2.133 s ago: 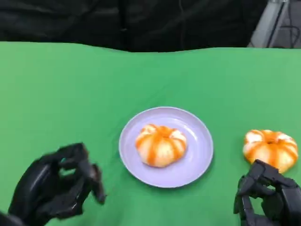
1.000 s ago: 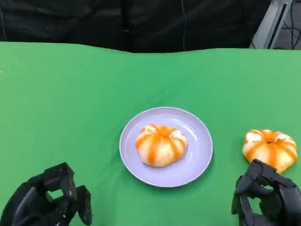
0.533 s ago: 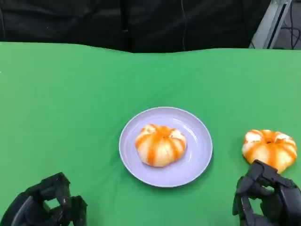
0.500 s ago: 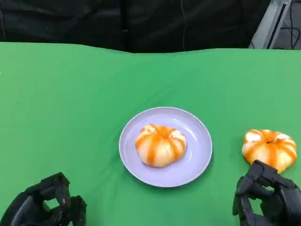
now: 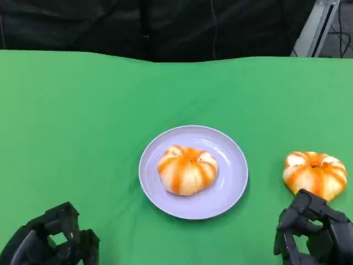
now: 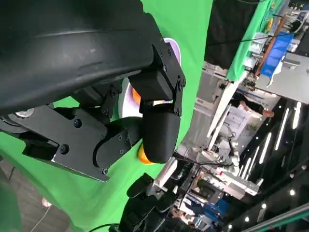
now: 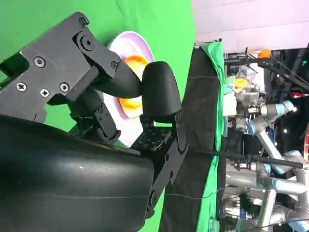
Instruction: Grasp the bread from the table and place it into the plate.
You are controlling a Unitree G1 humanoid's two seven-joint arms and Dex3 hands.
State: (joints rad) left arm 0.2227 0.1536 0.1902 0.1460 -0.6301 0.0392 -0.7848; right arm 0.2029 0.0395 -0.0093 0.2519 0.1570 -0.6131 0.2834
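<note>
No writing, brand or label can be read on anything on the table. At seven o'clock in the head view sits the left hand [image 5: 52,240], low at the near edge, black fingers curled in on themselves with nothing between them. The left wrist view shows the same hand [image 6: 145,116] folded in on nothing, with the plate's rim [image 6: 170,48] peeking out behind it.

Wide open green tablecloth [image 5: 71,121] stretches from nine o'clock round to twelve, running back to a dark curtain [image 5: 154,27] along the far edge.

Dead centre is the lavender plate [image 5: 231,165], and one bun [image 5: 187,169] with orange stripes already sits in it, slightly toward the plate's nine o'clock side, bare rim showing all round.

Over at four o'clock lies the second bun [image 5: 315,174], the bread on the table, well apart from the plate with a strip of green between them and close to the table's right side.

Just below it, at five o'clock, is the right hand [image 5: 314,234], fingers bent inward and holding nothing, its topmost fingertips right at the bread's near edge; I cannot tell if they touch. In the right wrist view that hand [image 7: 120,96] shows fingers curled, plate [image 7: 129,41] beyond.
</note>
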